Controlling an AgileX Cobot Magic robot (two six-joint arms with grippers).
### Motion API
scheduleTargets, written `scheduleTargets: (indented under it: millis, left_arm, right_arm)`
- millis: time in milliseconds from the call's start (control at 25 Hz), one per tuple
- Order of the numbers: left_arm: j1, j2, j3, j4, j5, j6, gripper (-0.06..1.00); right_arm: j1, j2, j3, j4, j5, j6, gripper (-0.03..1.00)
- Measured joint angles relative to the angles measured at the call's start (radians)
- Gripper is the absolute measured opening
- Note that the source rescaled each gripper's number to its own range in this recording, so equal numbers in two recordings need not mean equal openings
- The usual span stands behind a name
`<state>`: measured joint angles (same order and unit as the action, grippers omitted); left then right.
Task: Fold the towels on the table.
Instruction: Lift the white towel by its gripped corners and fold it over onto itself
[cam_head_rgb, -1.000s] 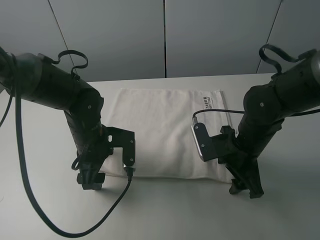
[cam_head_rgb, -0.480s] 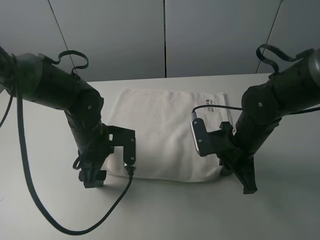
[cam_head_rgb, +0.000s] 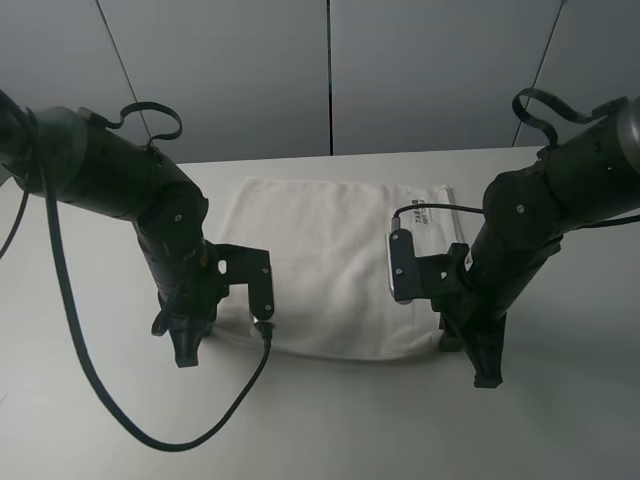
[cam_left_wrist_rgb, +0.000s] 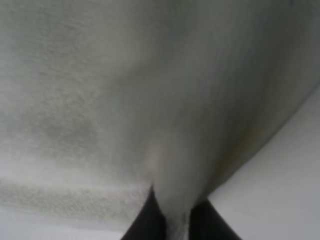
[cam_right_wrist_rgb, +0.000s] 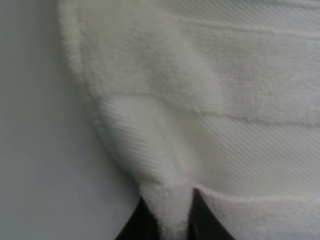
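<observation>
High view: my left tool (cam_head_rgb: 187, 352) is down at the 7 o'clock corner of the white soft terry-cloth towel (cam_head_rgb: 330, 255), and my right tool (cam_head_rgb: 486, 374) is at its 5 o'clock corner. The towel lies spread across the middle of the plain white matte counter (cam_head_rgb: 330, 435), with its small dark-printed label (cam_head_rgb: 426, 212) at 1 o'clock.

Left wrist view: my fingers (cam_left_wrist_rgb: 146, 222) are pinched together on a ridge of towel.

Right wrist view: my fingers (cam_right_wrist_rgb: 204, 220) are clamped on the towel's ribbed edge, bare counter just beside it.
</observation>
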<state>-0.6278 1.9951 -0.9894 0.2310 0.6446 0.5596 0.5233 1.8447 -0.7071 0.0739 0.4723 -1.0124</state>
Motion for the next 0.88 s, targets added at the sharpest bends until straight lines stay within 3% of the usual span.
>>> scheduleTargets:
  millis: [240, 640, 880]
  left_arm:
    - [0.000, -0.006, 0.000, 0.000, 0.021, -0.010, 0.00]
    - [-0.054, -0.038, 0.006, -0.051, 0.160, -0.027, 0.00]
    - [-0.076, -0.098, 0.008, -0.127, 0.216, -0.041, 0.00]
  right_arm:
    - [0.000, -0.013, 0.000, 0.072, 0.020, 0.010, 0.00]
    - [0.003, -0.125, 0.011, 0.154, 0.209, 0.015, 0.00]
    - [0.003, -0.233, 0.011, 0.206, 0.307, 0.016, 0.00]
